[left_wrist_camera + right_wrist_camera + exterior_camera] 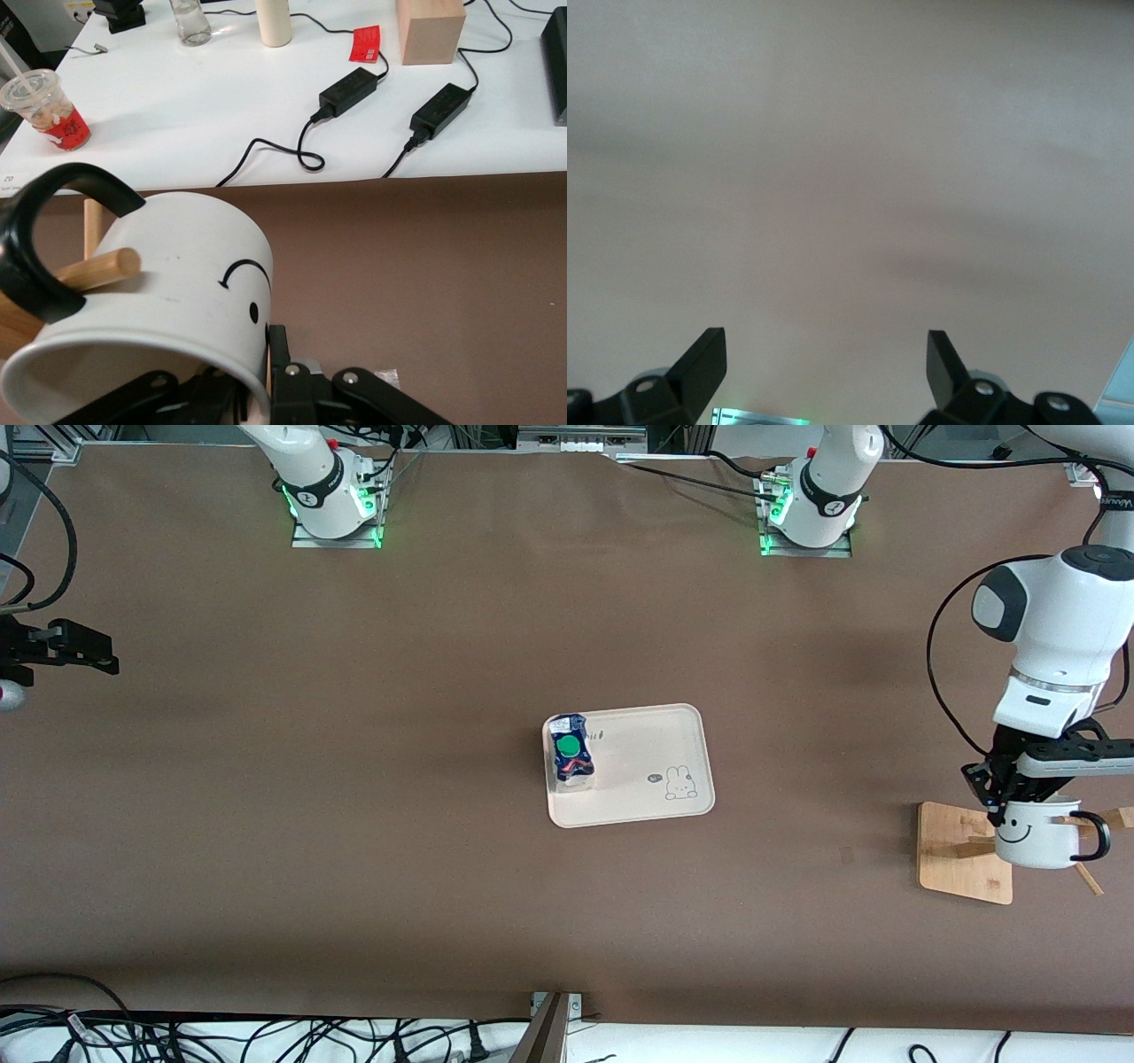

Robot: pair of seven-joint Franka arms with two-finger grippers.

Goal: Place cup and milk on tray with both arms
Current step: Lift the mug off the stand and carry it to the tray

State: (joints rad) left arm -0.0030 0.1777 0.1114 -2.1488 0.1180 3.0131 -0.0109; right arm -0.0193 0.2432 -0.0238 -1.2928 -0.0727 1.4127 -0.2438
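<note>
one wooden peg (99, 269) through the cup (1035, 834) handle, wooden stand (961, 855) beneath.

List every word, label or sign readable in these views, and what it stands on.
Tray: small lettering beside the bunny drawing, too small to read.
Milk: red marks, unreadable.
Cup: smiley face only, no words.
Red tag and red drink cup on the white table: print blurred.

Wooden stand (961, 850) rests on brown table (354, 824).

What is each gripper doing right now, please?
Left gripper: shut on the white smiley-face mug at the wooden stand.
Right gripper: open, empty, waiting.
</note>
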